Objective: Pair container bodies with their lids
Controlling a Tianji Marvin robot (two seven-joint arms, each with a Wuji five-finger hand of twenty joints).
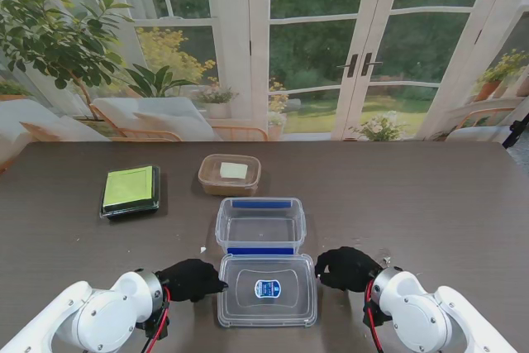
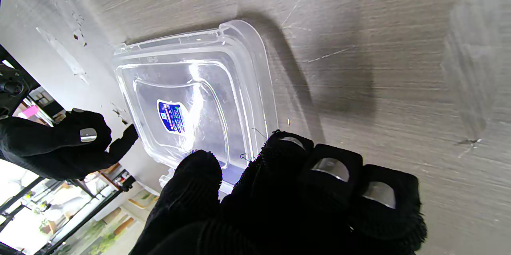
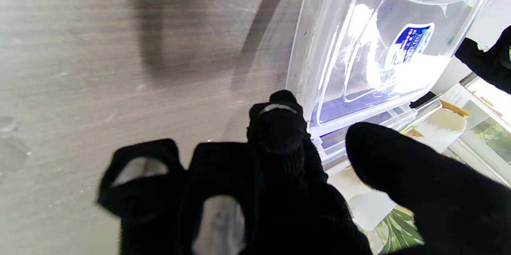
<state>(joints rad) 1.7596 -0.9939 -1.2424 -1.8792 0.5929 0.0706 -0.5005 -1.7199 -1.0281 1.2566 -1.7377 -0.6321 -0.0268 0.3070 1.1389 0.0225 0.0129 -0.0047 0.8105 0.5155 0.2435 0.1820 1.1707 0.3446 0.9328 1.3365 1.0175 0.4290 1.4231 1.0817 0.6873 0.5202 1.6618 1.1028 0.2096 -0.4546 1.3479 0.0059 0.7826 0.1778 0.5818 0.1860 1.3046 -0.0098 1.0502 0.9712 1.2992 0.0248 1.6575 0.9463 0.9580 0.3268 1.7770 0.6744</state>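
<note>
Clear lid [image 1: 267, 289] is held level above the table [image 1: 430, 196], nearest to me at centre; long axis runs left-right, blue sticker [image 1: 267, 288] in its middle, recessed panel up; clear container body [image 1: 260, 225] sits just beyond it, farther from me, same left-right long axis, open side up, blue strips along its near and far rims; lid's far edge looks to touch or nearly touch the body, cannot tell which; left hand [image 1: 190, 279] at the lid's left edge, black-gloved, fingers curled loosely, thumb apart from the rest; left wrist view shows the fingertips [image 2: 291, 143] right at the lid's rim, holding the lid by that edge; right hand [image 1: 347, 268] mirrors it at the lid's right edge, fingers [image 3: 277, 121] bent, thumb spread, tips at the rim, holding the lid; both hands closed in on the lid, holding it between them; lid is transparent with rounded corners and small latch tabs on its edges, glare across the middle; farther back, a tan container [image 1: 229, 174] with a pale square piece inside, slightly left of centre; a dark tray with a green top [image 1: 131, 190] further left, well apart from the clear pair; table top is dark brown wood grain.
</note>
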